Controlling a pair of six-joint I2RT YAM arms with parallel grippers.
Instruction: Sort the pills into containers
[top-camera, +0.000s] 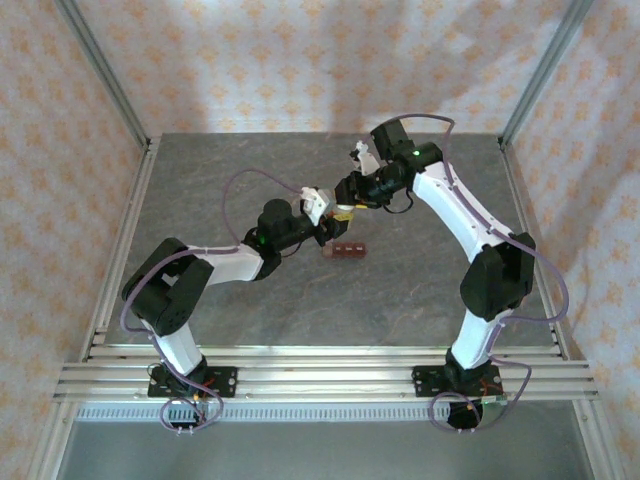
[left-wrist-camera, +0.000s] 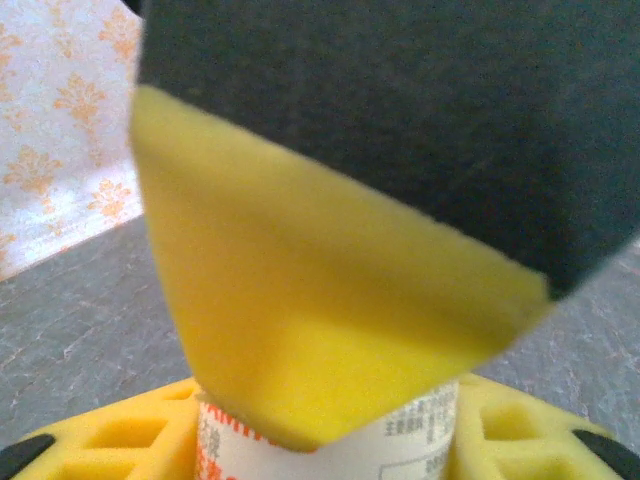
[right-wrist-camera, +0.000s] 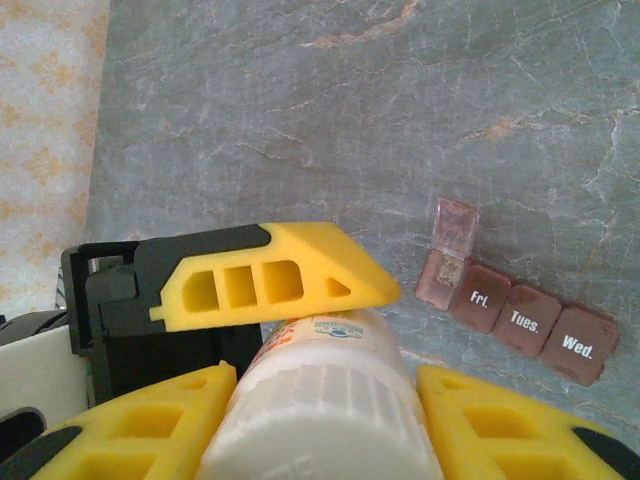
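The small pill bottle (top-camera: 343, 213) with a white label (left-wrist-camera: 400, 440) and white cap (right-wrist-camera: 320, 425) is held between both arms above the table. My left gripper (left-wrist-camera: 325, 445) is closing on the bottle's body, one of its fingers (right-wrist-camera: 270, 275) lying across the label. My right gripper (right-wrist-camera: 320, 420) is shut on the cap, and its finger (left-wrist-camera: 330, 300) looms blurred in the left wrist view. The containers (right-wrist-camera: 520, 320), a red-brown strip marked Fri., Tues., Wed., lie on the table (top-camera: 344, 250) just in front of the grippers. The end compartment (right-wrist-camera: 440, 278) has its lid (right-wrist-camera: 455, 222) up. No pills show.
The grey stone-patterned table (top-camera: 250, 160) stretches around the strip. Metal frame posts (top-camera: 100, 70) and patterned curtain walls (top-camera: 300, 50) close in the sides and back. A rail (top-camera: 320, 355) runs along the near edge by the arm bases.
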